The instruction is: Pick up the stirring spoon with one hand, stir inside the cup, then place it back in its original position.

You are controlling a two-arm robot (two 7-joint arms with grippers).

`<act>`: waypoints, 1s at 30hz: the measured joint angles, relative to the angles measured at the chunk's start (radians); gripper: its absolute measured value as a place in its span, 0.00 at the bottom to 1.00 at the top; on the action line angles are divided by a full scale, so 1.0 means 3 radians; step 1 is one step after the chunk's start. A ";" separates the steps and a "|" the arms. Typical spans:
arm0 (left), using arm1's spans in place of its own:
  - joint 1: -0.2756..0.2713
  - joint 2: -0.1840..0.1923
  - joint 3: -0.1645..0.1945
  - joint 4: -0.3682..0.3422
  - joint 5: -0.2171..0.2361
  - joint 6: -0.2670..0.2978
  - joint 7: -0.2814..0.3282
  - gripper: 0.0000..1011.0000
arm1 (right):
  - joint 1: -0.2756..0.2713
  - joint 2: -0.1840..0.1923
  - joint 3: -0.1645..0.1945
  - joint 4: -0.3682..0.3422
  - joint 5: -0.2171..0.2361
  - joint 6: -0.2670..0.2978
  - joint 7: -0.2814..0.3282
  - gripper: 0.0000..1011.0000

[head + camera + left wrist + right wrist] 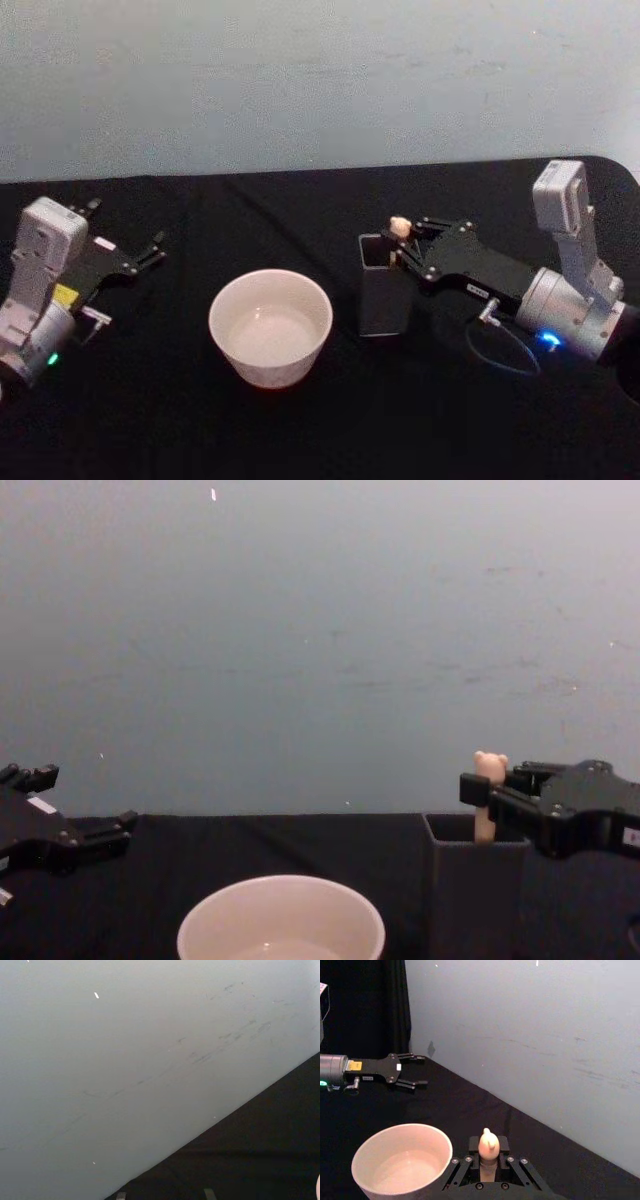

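Two arms are seen over a black tabletop (300, 430), one at each side. The right gripper (405, 250) is reached to the top of a dark square holder (383, 295), which stands just right of the cup (270, 325). The stirring spoon (398, 228) stands upright in that holder, and only its bear head and a short piece of cream handle are seen above the rim; its bowl is hidden inside. In the right wrist view the gripper's fingers (475, 1146) are closed against the handle on both sides, just under the bear head. The spoon's lower end is not lifted clear of the holder. The cup is cut off by the lower edge in the chest view, and its inside looks pale and bare. The left gripper (150, 250) is parked at the far left, well apart from the cup, its fingers spread and nothing held between them.
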 joint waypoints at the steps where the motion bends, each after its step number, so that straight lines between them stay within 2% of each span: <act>1: 0.0000 0.0000 0.0000 0.0000 0.0000 0.0000 0.0000 0.99 | 0.0000 0.0000 0.0000 0.0000 -0.0002 0.0000 0.0000 0.21; 13: 0.0000 0.0000 0.0000 0.0000 0.0000 0.0000 0.0000 0.99 | 0.0003 -0.0001 0.0001 -0.0001 0.0008 0.0000 0.0007 0.21; 16: 0.0000 0.0000 0.0000 0.0000 0.0000 0.0000 0.0000 0.99 | 0.0004 -0.0001 0.0002 -0.0001 0.0010 0.0000 0.0009 0.24; 18: 0.0000 0.0000 0.0000 0.0000 0.0000 0.0000 0.0000 0.99 | 0.0005 -0.0001 0.0001 -0.0001 0.0012 0.0000 0.0011 0.33; 21: 0.0000 0.0000 0.0000 0.0000 0.0000 0.0000 0.0000 0.99 | 0.0005 -0.0001 0.0002 -0.0001 0.0012 -0.0001 0.0012 0.43; 22: 0.0000 0.0000 0.0000 0.0000 0.0000 0.0000 0.0000 0.99 | 0.0005 -0.0001 0.0001 -0.0001 0.0013 -0.0001 0.0012 0.43; 28: 0.0000 0.0000 0.0000 0.0000 0.0000 0.0000 0.0000 0.99 | 0.0007 -0.0001 0.0001 -0.0001 0.0014 -0.0002 0.0014 0.64; 30: 0.0000 0.0000 0.0000 0.0000 0.0000 0.0000 0.0000 0.99 | 0.0007 -0.0001 0.0002 -0.0001 0.0014 -0.0002 0.0015 0.69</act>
